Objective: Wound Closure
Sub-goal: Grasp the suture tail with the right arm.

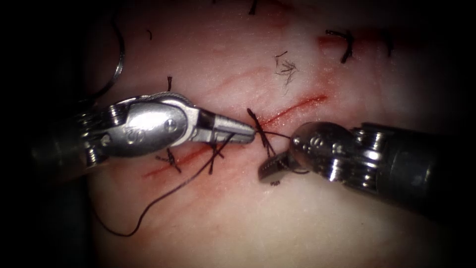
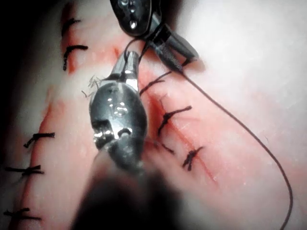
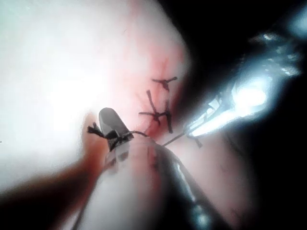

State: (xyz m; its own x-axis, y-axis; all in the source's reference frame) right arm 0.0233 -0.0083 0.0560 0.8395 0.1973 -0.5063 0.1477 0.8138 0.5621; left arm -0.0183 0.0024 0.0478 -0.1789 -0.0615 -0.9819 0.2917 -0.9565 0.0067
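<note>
Gripping the thread (image 1: 270, 133) over the cut (image 1: 292, 110), the left tool (image 1: 246, 133) is clamped shut; the right tool (image 1: 277, 166), jaws parted, holds nothing — seemingly knot-tying, needing steady tension.

Both tools and taut thread (image 1: 275, 134) crowd the cut's (image 1: 297, 106) middle, while tissue (image 1: 277, 223) below lies open.

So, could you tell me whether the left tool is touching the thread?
Touching: in the endoscope view the left tool has its shut tips clamped on the thread.
</note>
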